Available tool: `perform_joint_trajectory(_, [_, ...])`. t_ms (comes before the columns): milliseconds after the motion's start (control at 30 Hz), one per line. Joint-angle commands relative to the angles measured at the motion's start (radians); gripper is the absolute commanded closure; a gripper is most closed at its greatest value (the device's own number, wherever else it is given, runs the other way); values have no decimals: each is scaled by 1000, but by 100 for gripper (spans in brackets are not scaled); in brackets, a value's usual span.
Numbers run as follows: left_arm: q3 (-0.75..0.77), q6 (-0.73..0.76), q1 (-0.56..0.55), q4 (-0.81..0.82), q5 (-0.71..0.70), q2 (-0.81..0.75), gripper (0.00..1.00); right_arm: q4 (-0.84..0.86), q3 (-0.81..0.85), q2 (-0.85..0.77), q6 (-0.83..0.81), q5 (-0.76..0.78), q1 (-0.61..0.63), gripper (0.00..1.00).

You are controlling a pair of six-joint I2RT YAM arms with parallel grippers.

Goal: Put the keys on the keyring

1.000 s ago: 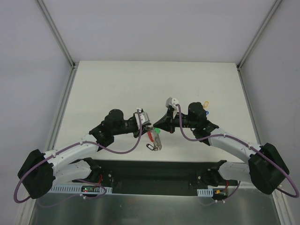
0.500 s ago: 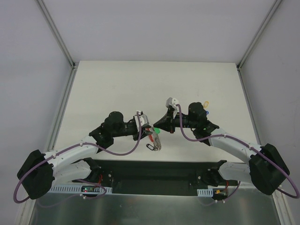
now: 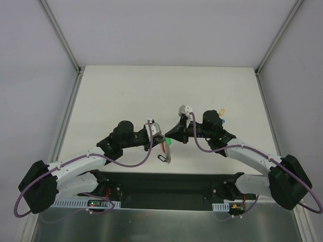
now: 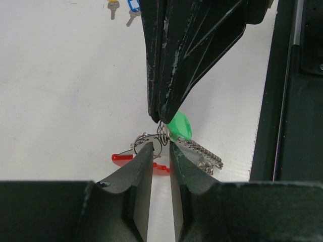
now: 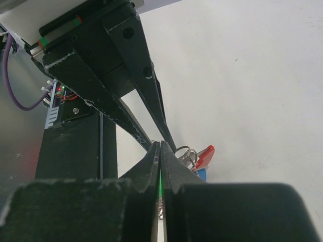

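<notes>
My right gripper (image 3: 168,136) is shut on the green key (image 3: 169,141), pinching its head well above the table; in the left wrist view it (image 4: 160,120) comes down from above onto the key (image 4: 180,126). The keyring (image 4: 151,142) lies below it, with its wire rings, red loop (image 4: 120,158) and grey chain (image 4: 203,149). My left gripper (image 4: 161,147) has its jaws slightly apart at the wire rings, with bare table showing between them. The yellow key (image 3: 222,112) and blue key (image 3: 223,120) lie behind the right arm.
The black base rail (image 3: 166,184) runs along the near table edge, close in front of the keyring. In the right wrist view the red loop (image 5: 206,153) and a small blue piece (image 5: 201,174) show beside my shut fingers. Grey walls stand on both sides.
My left gripper has hardly moved, only narrowing its jaws at the keyring. The right gripper with the green key has hardly moved.
</notes>
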Motion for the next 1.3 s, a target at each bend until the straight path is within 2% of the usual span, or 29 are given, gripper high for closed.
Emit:
perform_joint_trajectory(0, [7, -14, -11, 62, -25, 4, 82, 45, 34, -37, -19, -12, 3, 99])
perform_joint_trajectory(667, [14, -24, -11, 117, 4, 27, 81, 45, 42, -31, -19, -25, 9, 99])
perform_joint_trajectory(800, [16, -25, -13, 120, 16, 30, 87, 45, 42, -27, -19, -25, 11, 99])
perform_joint_trajectory(833, [16, -24, -13, 120, 15, 30, 97, 44, 43, -23, -19, -22, 9, 99])
perform_joint_trajectory(867, [16, -25, -14, 120, 19, 28, 100, 42, 43, -22, -21, -15, 9, 99])
perform_joint_trajectory(1100, [-9, -28, -13, 111, -4, -2, 100, -22, 29, -59, -58, 51, -11, 99])
perform_joint_trajectory(1267, [-32, -28, -14, 100, -45, -48, 100, -136, 23, -100, -96, 126, -43, 99])
